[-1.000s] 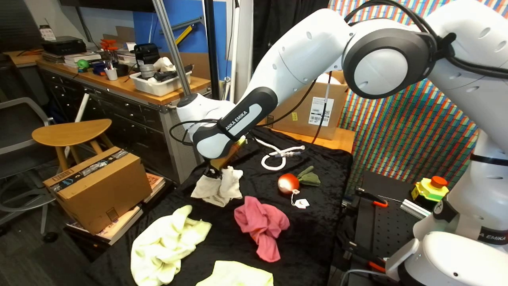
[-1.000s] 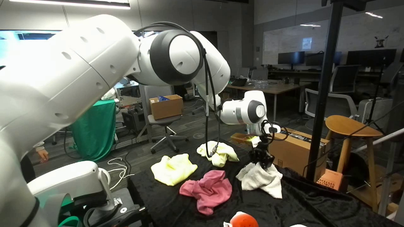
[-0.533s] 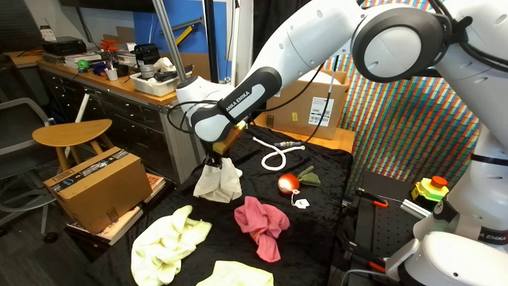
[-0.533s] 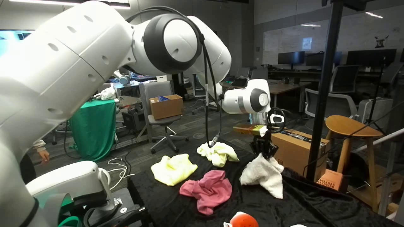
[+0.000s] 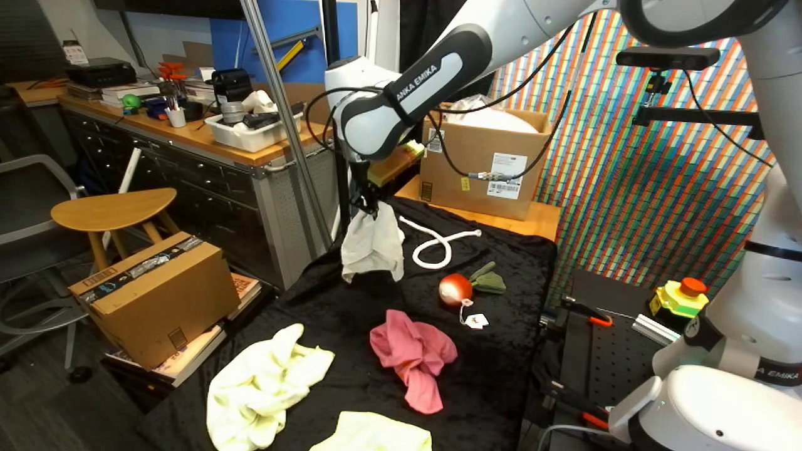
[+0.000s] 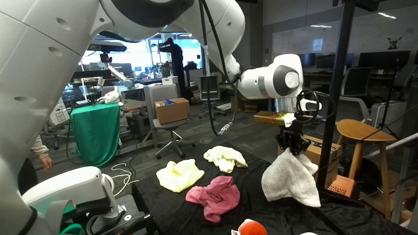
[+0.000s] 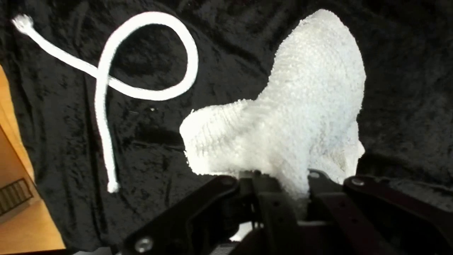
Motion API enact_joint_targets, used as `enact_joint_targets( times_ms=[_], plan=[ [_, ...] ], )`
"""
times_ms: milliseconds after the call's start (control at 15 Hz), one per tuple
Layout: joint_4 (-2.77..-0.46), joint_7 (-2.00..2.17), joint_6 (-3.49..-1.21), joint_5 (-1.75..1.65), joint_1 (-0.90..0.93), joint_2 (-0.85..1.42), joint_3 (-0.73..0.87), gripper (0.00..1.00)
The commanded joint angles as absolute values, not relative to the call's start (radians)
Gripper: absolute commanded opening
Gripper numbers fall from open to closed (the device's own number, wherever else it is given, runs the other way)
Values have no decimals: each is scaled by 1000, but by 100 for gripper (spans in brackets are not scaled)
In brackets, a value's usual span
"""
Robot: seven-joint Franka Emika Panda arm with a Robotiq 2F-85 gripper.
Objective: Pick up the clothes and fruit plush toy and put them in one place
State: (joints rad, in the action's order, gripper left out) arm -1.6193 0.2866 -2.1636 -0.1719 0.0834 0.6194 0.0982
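Black velvety cloth (image 5: 495, 382) below. White terry garment (image 6: 290, 182) has just been lifted, lower right in exterior view, pinched by narrowed black gripper (image 7: 283, 179); carrying seems begun. Round red plush toy (image 5: 458, 289), green-leafed, is not yet collected, right of centre in exterior view.

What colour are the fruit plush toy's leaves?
The leaves are dark, muted green, clearest in an exterior view.

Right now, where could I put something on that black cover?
Bare cover stretches between the pink cloth, red toy and robot-side edge; a smaller patch between pink cloth, toy and white rope. Crowded: beside both yellow cloths, and where the gripper dangles the white cloth.
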Motion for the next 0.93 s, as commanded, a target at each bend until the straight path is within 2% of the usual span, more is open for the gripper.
enact_joint_targets(
  times_ms=[0,400,867],
  plan=[
    [-1777,368,-2207,-123,43,482,124,8],
    [-1876,533,-2215,-94,-4,418,187,7],
    [-1854,728,-2167,-94,-24,474,234,8]
  ],
)
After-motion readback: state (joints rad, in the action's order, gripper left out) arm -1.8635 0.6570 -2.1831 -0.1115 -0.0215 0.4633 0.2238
